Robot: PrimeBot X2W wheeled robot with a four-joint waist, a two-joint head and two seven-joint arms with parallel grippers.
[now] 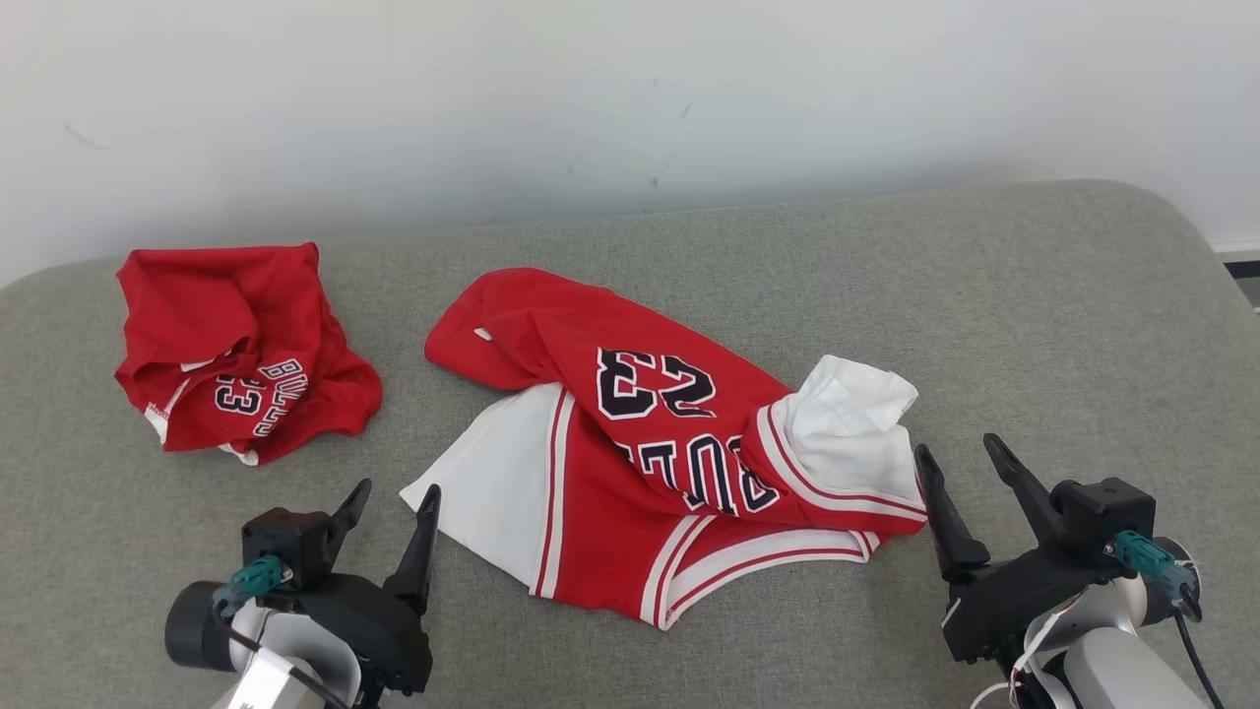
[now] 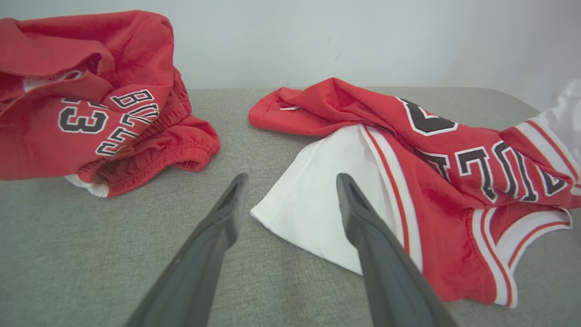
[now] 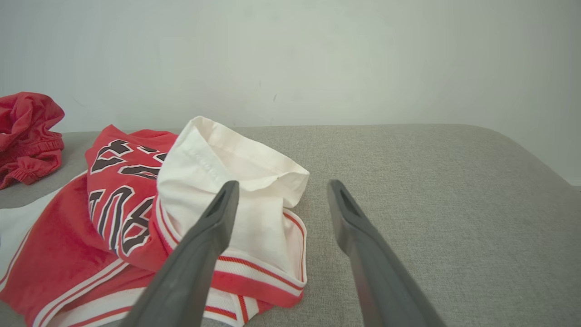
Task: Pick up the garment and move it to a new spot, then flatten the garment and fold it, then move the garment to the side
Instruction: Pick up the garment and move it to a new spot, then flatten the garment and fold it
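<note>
The left tool (image 1: pixel 398 487) and the right tool (image 1: pixel 955 445) both sit low at the near edge of the grey tabletop (image 1: pixel 1034 325), fingers spread wide and pointing toward the far wall (image 1: pixel 630 98). Neither holds anything.

Between them lies the red and white jersey (image 1: pixel 640 463), rumpled and partly folded over itself, roughly in the middle of the tabletop. Its long axis runs left to right and slightly skewed: the left end reaches toward the far side, and the right end lies nearer. That puts one end of the cloth in front of each tool, which is the relation the coming lift depends on.

On the left, the jersey's white corner (image 1: pixel 425 489) lies flat just beside the left tool's right finger. In the left wrist view it sits in the gap between the two fingers and a little beyond their tips. On the right, a bunched white fold (image 1: pixel 851 404) stands up off the tabletop just left of the right tool. In the right wrist view it lies behind the left finger rather than squarely between the two.

Judging from this, each tool is close to its own end, so a two-handed pickup looks likely. The left tool looks better lined up, while the right would need to shift left. A second garment, crumpled red shorts (image 1: pixel 236 354), sits well apart at the far left, nearer the left tool.
</note>
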